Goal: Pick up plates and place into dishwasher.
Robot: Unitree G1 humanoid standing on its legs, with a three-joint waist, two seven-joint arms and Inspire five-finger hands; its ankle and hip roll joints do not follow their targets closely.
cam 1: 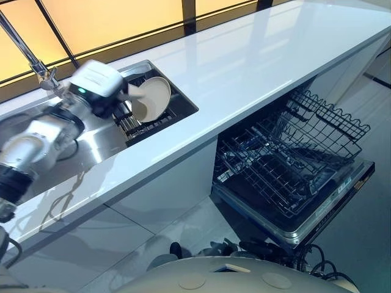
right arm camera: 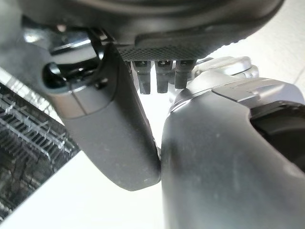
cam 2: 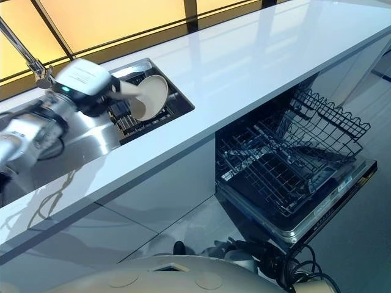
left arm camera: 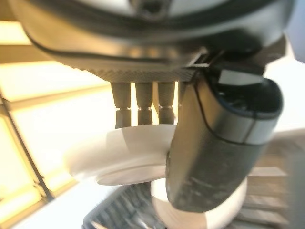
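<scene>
The fingers of my left hand [cam 1: 110,102] clamp a round cream plate [cam 1: 154,96] over the dark sink rack [cam 1: 131,125], with the glossy white surface [cam 1: 256,67] between it and the open dishwasher's black wire basket [cam 1: 287,152].

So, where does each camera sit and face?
Left eye view: on the head, looking down at sink, counter, open dishwasher; left hand shows.
Right eye view: same scene, slightly shifted.
Left wrist view: along left hand, pinching a cream plate.
Right wrist view: along right hand.
Shared: both eyes and left wrist see the cream plate.
</scene>
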